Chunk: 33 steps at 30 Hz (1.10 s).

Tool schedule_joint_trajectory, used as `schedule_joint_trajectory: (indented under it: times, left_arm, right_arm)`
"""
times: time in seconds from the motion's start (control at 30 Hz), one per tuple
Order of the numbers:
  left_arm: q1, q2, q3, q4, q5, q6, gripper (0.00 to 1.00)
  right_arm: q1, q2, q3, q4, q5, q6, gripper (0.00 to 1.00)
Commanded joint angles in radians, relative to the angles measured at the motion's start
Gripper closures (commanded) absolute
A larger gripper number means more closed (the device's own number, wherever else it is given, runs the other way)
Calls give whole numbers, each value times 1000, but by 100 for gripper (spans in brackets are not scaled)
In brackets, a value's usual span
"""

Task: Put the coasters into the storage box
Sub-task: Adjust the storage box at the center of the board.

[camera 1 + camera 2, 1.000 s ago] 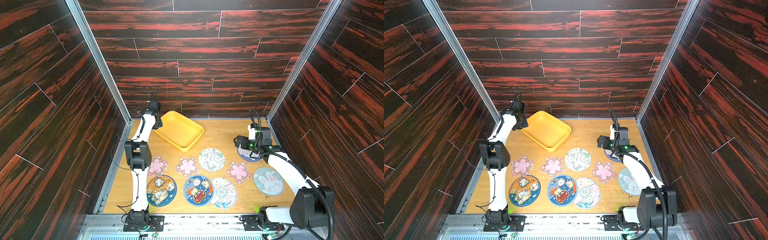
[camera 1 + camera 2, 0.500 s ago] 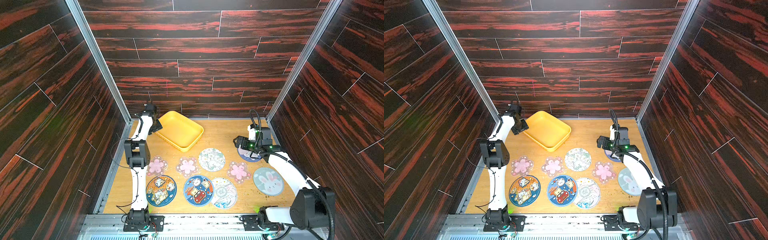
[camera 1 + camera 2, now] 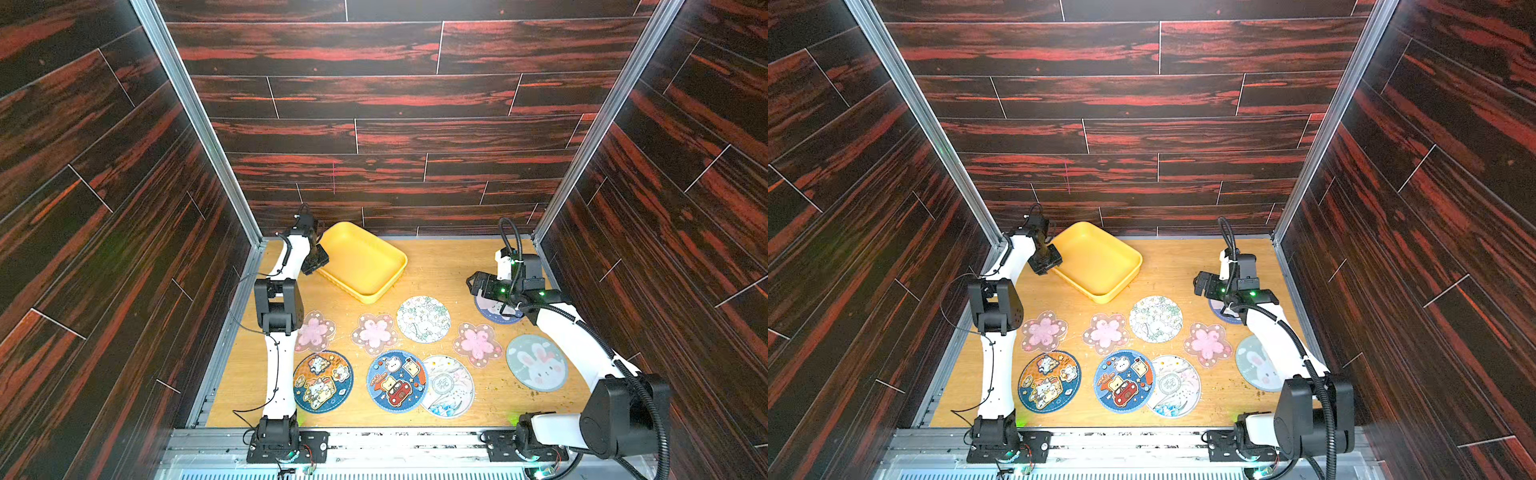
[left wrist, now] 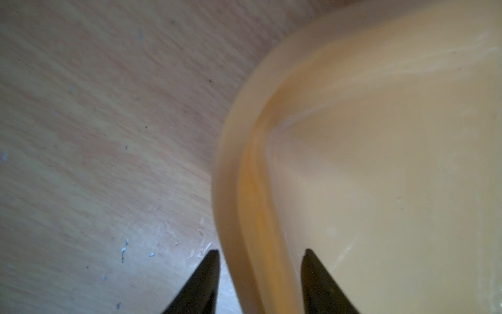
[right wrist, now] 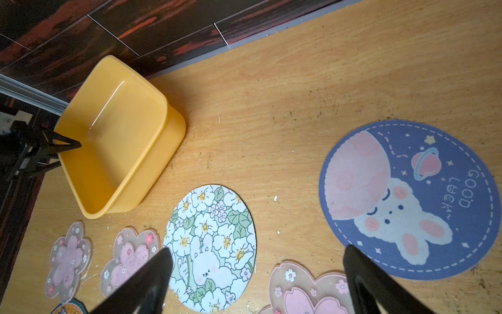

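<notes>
Yellow box (image 3: 361, 259) sits at the back left of the table (image 3: 440, 266), turned a bit. L claw (image 4: 261, 250) has 1 finger inside the box rim & 1 outside; can't tell if it's pinching. R claw (image 5: 258, 251) is spread wide, near the moon coaster (image 5: 407, 201). 9 coasters (image 3: 423, 319) lie flat on the table in front of the box.

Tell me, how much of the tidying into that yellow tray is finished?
Nothing is stored yet: the shallow yellow plastic storage box is empty. In hand: the left pincer straddles its rim, not visibly clamped; the open right pincer hovers empty. Left: all nine coasters, three pink blossom-shaped mats and six round printed discs, lie on the wooden table.
</notes>
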Motion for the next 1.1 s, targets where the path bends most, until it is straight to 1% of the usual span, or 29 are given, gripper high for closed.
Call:
schedule_joint_trajectory:
  times: [0.0,0.17,0.3,0.53,0.87,1.07]
  left_arm:
    - [-9,-27,-32,10,2,-41,55]
    - [-25,-46,-89,37,1,-80,59]
    - [-34,-68,-141,64,-8,-114,68]
    - [-48,-128,-237,136,-37,-179,80]
    - [-67,-251,-460,265,-64,-324,100]
    - [-87,-346,-619,355,-107,-449,100]
  right_arm:
    - [5,20,38,-1,-11,-1,1]
    - [5,26,41,-1,-10,-10,1]
    - [4,22,41,-2,-10,-20,2]
    - [2,8,24,-3,-13,-31,1]
    - [1,-9,19,-7,-36,-37,2]
    - [1,-17,18,-9,-51,-37,2]
